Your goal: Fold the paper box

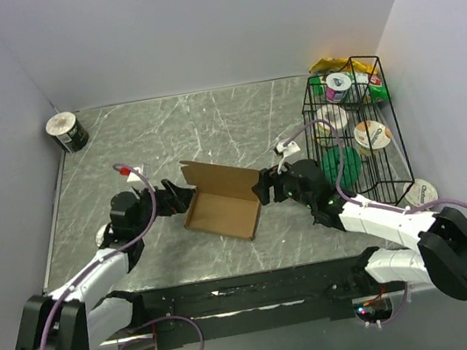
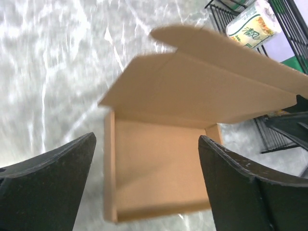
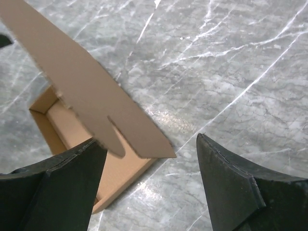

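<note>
Brown cardboard paper box [image 1: 220, 202] sits mid-table on the grey marble-pattern table [image 1: 207, 117], between the two arms. Tray walls are up and the lid panel [image 2: 202, 86] stands raised off the far edge, tilted, not closed. Left gripper [image 1: 180, 199] is just beside the box's left end with jaws wide apart and nothing in them; the wrist view shows the tray framed between its fingers [image 2: 57, 173] with no contact. Right gripper [image 1: 261, 190] is at the right end, also spread and empty, and the lid's side tab [image 3: 115, 139] hangs over the gap between its fingers. Reads as the lid-closing step, tray done and lid pending. The next move likely calls for one arm bracing the tray while the other pushes the lid down toward the near wall and tucks the tabs inside; the thin board will likely skid if unbraced. There is open tabletop beyond the box and to its left. The right is tighter, with the black wire basket [image 1: 399, 140] of packaged goods near the right arm's elbow. The cylindrical tin [image 1: 67, 132] in the far-left corner is well apart.
</note>
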